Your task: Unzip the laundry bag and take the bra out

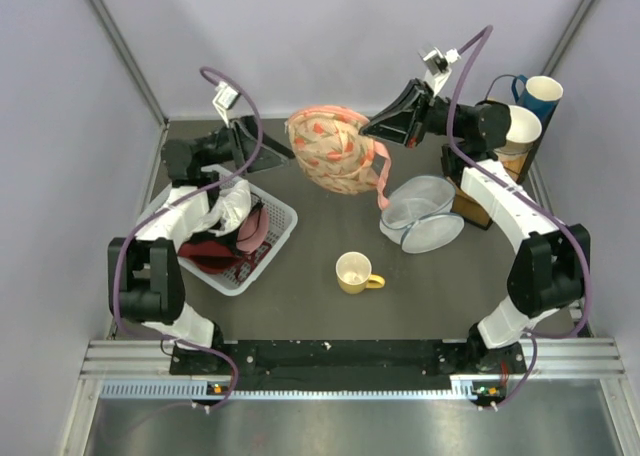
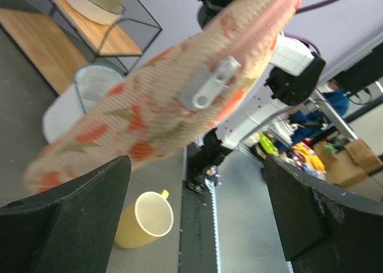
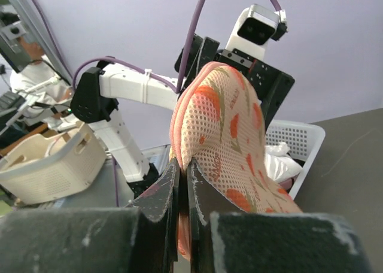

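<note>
From above, the laundry bag (image 1: 335, 154) hangs in the air over the far middle of the worktop (image 1: 320, 311), between the two arms. The right end effector (image 1: 375, 128) grips its right edge. The left end effector (image 1: 272, 148) sits just beside its left edge. A white basket (image 1: 275, 238) on the left of the worktop holds a heap of clothes (image 1: 228, 224) in white, black and pink-red. A yellow mug (image 1: 353, 273) stands empty near the middle. To the right of it, a round white mesh container (image 1: 422, 216) with blue trim lies below the bag, and nothing shows inside it. On the shelf (image 1: 470, 201) at the far right are a cream bowl (image 1: 520, 128) and a blue cup (image 1: 543, 96).

In the left wrist view, the end effector's two fingers (image 2: 78, 195) stand wide apart with nothing between them. The bag stretches across just beyond them, its grey zip pull (image 2: 206, 90) facing the camera. Whether the zip is done up cannot be told. The mug shows below, empty, with the mesh container behind the bag.

In the right wrist view, the fingers (image 3: 161, 195) are pressed together on the bag's pink-edged rim, and the bag rises upright from them. Behind it, the basket shows white cloth inside.
</note>
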Tool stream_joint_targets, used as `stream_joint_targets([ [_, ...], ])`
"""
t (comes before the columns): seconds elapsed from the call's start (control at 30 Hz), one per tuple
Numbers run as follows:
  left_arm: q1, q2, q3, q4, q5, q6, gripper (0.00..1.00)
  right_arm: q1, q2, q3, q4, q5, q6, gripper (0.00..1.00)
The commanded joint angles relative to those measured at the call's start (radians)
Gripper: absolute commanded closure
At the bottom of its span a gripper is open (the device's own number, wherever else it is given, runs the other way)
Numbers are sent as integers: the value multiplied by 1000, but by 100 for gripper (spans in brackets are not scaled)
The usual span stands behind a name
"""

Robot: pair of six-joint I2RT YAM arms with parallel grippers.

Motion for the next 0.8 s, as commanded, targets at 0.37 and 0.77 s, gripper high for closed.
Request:
stream_joint_targets([
  [0.37,-66,77,61,430,7,-64,1,-11,11,72,247,-1,226,100],
  [0.77,-86,68,75,380,-47,70,1,-11,19,98,335,3,326,100],
])
